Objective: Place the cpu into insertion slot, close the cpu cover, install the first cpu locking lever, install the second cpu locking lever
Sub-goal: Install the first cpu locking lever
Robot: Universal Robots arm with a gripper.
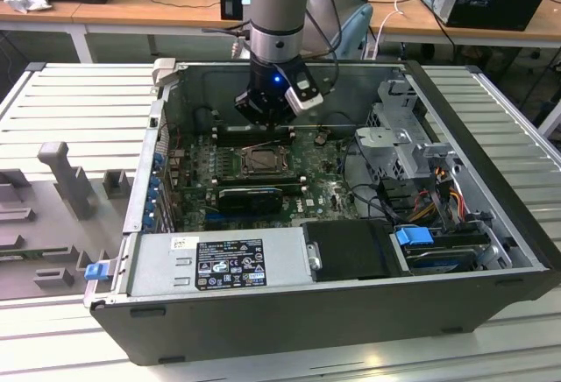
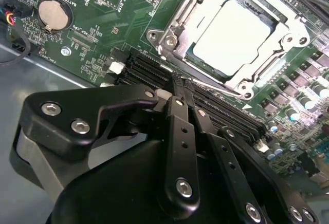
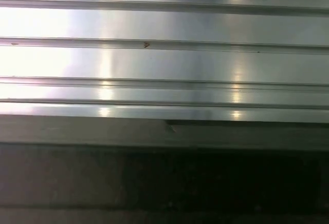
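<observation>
We are looking into an open computer case (image 1: 491,277) sitting on a metal table (image 1: 79,102). Our one arm is reaching down into it, and our gripper (image 1: 263,112) is hanging over the green board (image 1: 324,191), near the far wall of the case.

In the second wrist view, our gripper (image 2: 181,84) is showing its two black fingers (image 2: 180,131) pressed close together, with their tips nearly meeting. We are not seeing anything pinched between them.

The cpu (image 2: 239,34) is already lying flat in the insertion slot (image 2: 181,43), with its pale shiny top facing up. The cpu cover (image 2: 293,29) is lying down around it like a picture frame, and the chip is showing through the big window. So we are judging that the chip is in and the cover is shut.

A thin metal rod, which we are taking for a locking lever (image 2: 213,86), is running along the edge of the slot that is closest to our fingertips. Its long way is going across the line of our fingers, not along it. Our fingertips are sitting just beside that edge, over the long black memory slots (image 2: 149,72). We cannot tell if the tips are touching the rod or just near it.

In the exterior view, the slot (image 1: 263,161) is lying just in front of the gripper and a little lower.
</observation>
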